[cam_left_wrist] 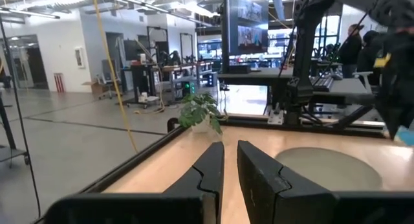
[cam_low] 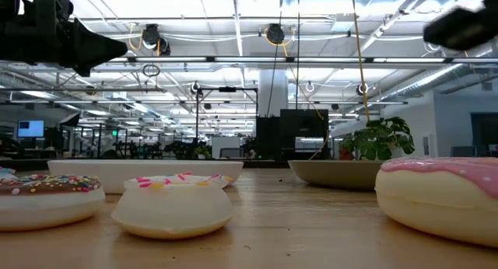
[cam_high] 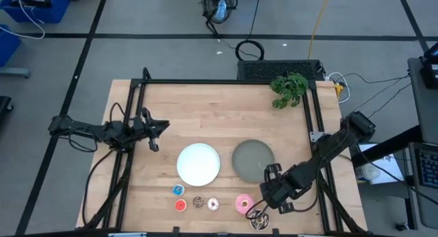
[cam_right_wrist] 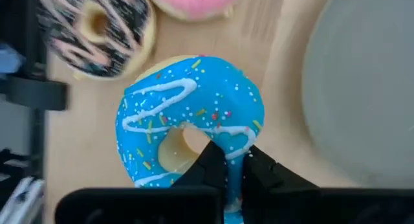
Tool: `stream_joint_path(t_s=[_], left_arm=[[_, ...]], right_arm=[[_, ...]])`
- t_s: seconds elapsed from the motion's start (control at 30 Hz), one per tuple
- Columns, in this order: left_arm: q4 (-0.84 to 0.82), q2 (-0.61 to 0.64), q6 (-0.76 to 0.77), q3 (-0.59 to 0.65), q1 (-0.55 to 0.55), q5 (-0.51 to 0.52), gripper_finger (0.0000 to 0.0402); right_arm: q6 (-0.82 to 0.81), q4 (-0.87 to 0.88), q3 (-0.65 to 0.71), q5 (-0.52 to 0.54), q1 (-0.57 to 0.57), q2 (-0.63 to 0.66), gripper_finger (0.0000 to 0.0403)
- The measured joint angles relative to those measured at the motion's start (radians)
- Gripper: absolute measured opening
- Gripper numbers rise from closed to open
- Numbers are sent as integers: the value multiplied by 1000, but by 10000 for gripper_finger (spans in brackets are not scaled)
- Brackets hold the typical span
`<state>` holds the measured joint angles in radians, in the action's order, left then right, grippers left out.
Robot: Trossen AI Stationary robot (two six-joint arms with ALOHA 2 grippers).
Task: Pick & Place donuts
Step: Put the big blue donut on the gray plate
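Note:
My right gripper (cam_right_wrist: 234, 169) is near the table's near right edge, between the grey plate (cam_high: 253, 159) and the pink donut (cam_high: 243, 203). It is shut on the larger blue donut (cam_right_wrist: 191, 120), which has white icing lines and sprinkles. The dark brown donut (cam_high: 259, 221) lies flat by the near edge. The tiny blue (cam_high: 178, 190), red (cam_high: 181, 205), brown (cam_high: 198, 202) and whitish-pink (cam_high: 213, 205) donuts lie flat in front of the white plate (cam_high: 198, 163). My left gripper (cam_high: 156, 131) hovers slightly open over the table's left side. My right gripper pinches the blue donut's ring wall (cam_right_wrist: 234, 146) on the side nearest the wrist. One finger (cam_right_wrist: 208, 160) is in the hole and the other (cam_right_wrist: 262, 169) is outside the rim. The fingers come from above, pointing down. The donut sits level, icing up, and looks lifted off the wood.
A small green plant (cam_high: 289, 88) stands at the far right corner. A black frame rail (cam_high: 226, 81) runs along the far and side edges. Bare wood lies between the two plates and the far rail. The grey plate (cam_right_wrist: 362, 88) is close beside the held donut.

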<state>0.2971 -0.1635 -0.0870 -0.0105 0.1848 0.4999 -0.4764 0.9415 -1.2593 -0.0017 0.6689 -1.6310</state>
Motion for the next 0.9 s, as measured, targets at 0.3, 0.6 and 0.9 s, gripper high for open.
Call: stream_joint_path(t_s=[0.3,0.6,0.9], left_arm=[[-14,0,17,0,0,0,51],[-23,0,19,0,0,0,51],[-16,0,20,0,0,6,51]], right_arm=[[156,96,-139,4,-77,19,9],[184,120,-139,79,-138,102,10],[274,135,-139,86,-308,137,10]])
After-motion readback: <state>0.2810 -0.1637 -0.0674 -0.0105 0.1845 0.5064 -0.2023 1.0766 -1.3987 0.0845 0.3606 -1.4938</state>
